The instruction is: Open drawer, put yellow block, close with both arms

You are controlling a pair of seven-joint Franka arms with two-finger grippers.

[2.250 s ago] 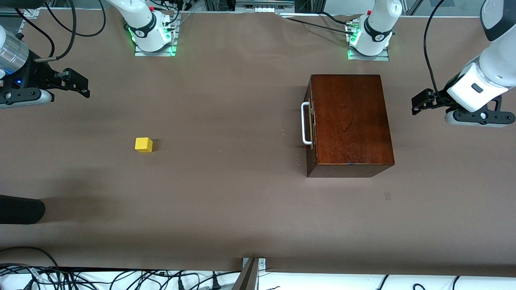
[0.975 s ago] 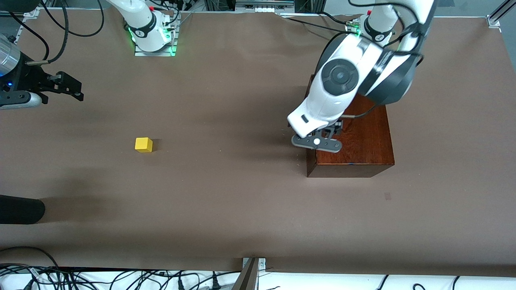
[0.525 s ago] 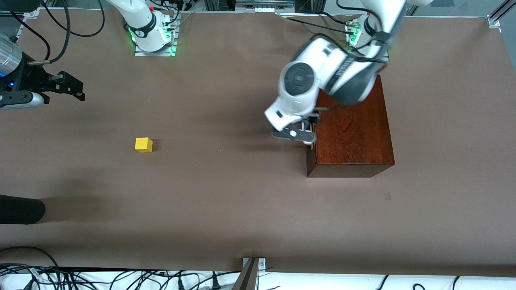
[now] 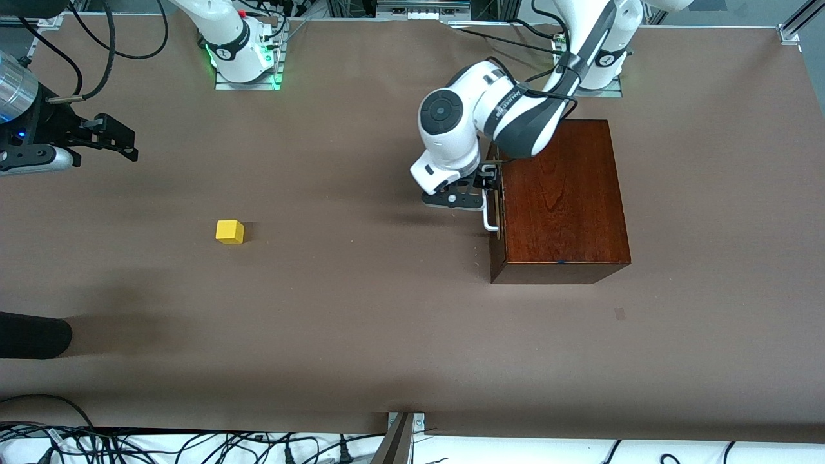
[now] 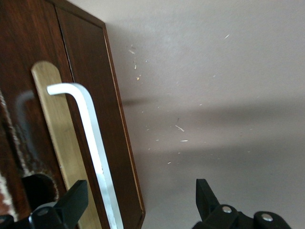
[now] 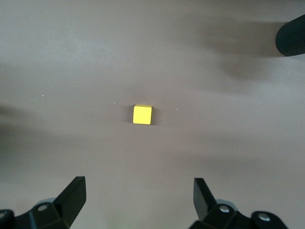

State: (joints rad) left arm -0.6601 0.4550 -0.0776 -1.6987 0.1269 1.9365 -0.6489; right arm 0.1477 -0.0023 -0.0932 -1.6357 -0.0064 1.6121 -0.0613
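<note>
Reaching down from its base, the left gripper [image 4: 485, 187] sits at the handle [image 4: 488, 196] of the drawer [image 4: 495, 200], whose front is shut flush with the box [image 4: 559, 193]. From the front view the fingertips show beside the wrist. The left wrist view shows them: fingers [image 5: 71, 202] spread wide, one on either side of the handle [image 5: 90, 143], nothing clamped. That view also shows a brass plate [image 5: 59, 143] under the bar.

The handle's long axis runs 12 to 6 in the front view; the drawer front faces 9 o'clock, toward the right arm's end of the table [image 4: 361, 322].

The block [image 4: 230, 231] rests alone on the table, well apart from the box at its 9 o'clock, one flat face up.

The right gripper [image 4: 126, 142] waits in the air at the block's 10 o'clock. The right wrist view shows its fingers [image 6: 71, 195] wide apart and empty, with the block [image 6: 142, 115] between them farther off.
</note>
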